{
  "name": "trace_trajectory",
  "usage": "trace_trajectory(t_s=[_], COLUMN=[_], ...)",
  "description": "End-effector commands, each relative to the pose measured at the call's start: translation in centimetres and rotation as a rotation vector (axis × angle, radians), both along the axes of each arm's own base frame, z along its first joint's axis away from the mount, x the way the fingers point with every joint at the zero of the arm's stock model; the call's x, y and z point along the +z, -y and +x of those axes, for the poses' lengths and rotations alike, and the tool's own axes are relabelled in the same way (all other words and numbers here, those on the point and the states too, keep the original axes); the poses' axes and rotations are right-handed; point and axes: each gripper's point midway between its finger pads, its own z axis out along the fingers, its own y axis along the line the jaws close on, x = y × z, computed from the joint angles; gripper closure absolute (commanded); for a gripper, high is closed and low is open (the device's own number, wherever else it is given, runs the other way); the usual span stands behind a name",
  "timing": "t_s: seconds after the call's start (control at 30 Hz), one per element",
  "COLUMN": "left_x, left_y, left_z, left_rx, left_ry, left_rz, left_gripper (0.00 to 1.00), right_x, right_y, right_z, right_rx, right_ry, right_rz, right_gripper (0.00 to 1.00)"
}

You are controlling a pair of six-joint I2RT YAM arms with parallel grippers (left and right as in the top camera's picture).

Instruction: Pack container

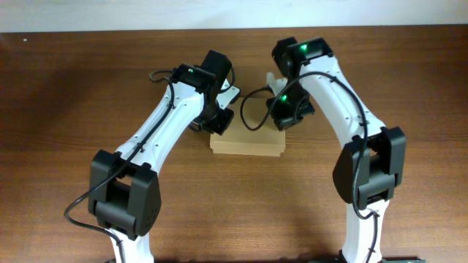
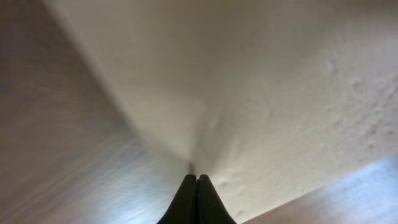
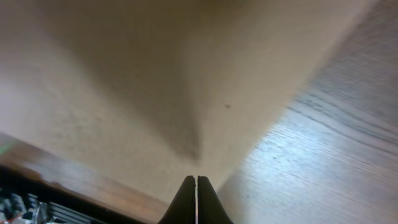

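Observation:
The container [image 1: 247, 145] is a tan cardboard box lying flat at the middle of the table, lid down. Both arms reach over its far edge. In the overhead view my left gripper [image 1: 218, 124] is at the box's left end and my right gripper [image 1: 287, 117] at its right end, their tips hidden under the wrists. In the left wrist view the gripper [image 2: 197, 177] is shut, its tips above the pale cardboard [image 2: 280, 93]. In the right wrist view the gripper [image 3: 197, 178] is likewise shut, tips above the cardboard [image 3: 124, 81]. Nothing is held between either pair of fingers.
The dark wooden table [image 1: 73, 95] spreads wide on both sides. A small white part of the gripper shows by the right arm. The table's back edge meets a white wall at the top of the overhead view.

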Motion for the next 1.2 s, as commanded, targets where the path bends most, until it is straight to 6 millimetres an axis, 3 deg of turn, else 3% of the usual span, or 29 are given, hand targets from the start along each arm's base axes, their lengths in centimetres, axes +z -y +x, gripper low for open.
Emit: trace_trajectory(t_s=[0.0, 0.2, 0.33, 0.4, 0.5, 0.63, 0.73, 0.8, 0.9, 0.97, 1.03, 1.17], left_x=[4.5, 12.7, 17.0, 18.5, 19.9, 20.2, 20.1, 20.0, 19.9, 19.9, 19.9, 19.9], left_y=[-1.1, -3.7, -7.6, -10.6, -15.9, -22.5, -26.2, -27.8, -29.4, -30.4, -30.8, -30.8], left_z=[3.3, 7.1, 8.4, 8.7, 8.9, 8.9, 8.4, 8.1, 7.8, 7.6, 7.4, 7.4], left_rx=[0.058, 0.142, 0.239, 0.305, 0.421, 0.563, 0.643, 0.678, 0.714, 0.735, 0.745, 0.744], left_ry=[0.158, 0.399, 0.481, 0.501, 0.518, 0.518, 0.507, 0.498, 0.49, 0.49, 0.49, 0.488], left_rz=[0.056, 0.121, 0.13, 0.138, 0.159, 0.193, 0.195, 0.17, 0.143, 0.148, 0.151, 0.152], left_gripper=[0.98, 0.97, 0.94, 0.94, 0.93, 0.82, 0.73, 0.63, 0.46, 0.36, 0.0, 0.0], right_x=[3.8, 10.3, 13.4, 14.5, 15.3, 15.4, 15.4, 15.5, 15.5, 15.5, 15.4, 15.4], right_y=[0.8, 3.8, 7.6, 9.5, 12.8, 16.5, 18.6, 19.8, 20.9, 21.1, 21.1, 21.0], right_z=[2.6, 6.1, 7.3, 7.7, 8.1, 8.1, 8.2, 8.1, 8.0, 8.0, 8.0, 8.0], right_rx=[-0.04, -0.126, -0.206, -0.25, -0.33, -0.411, -0.458, -0.484, -0.508, -0.512, -0.512, -0.509], right_ry=[0.122, 0.32, 0.418, 0.45, 0.478, 0.483, 0.492, 0.496, 0.496, 0.496, 0.496, 0.496], right_rz=[0.037, 0.073, 0.055, 0.052, 0.041, 0.021, 0.009, 0.004, -0.002, -0.003, -0.003, -0.002], right_gripper=[0.96, 0.96, 0.96, 0.96, 0.96, 0.95, 0.88, 0.75, 0.23, 0.01, 0.01, 0.01])
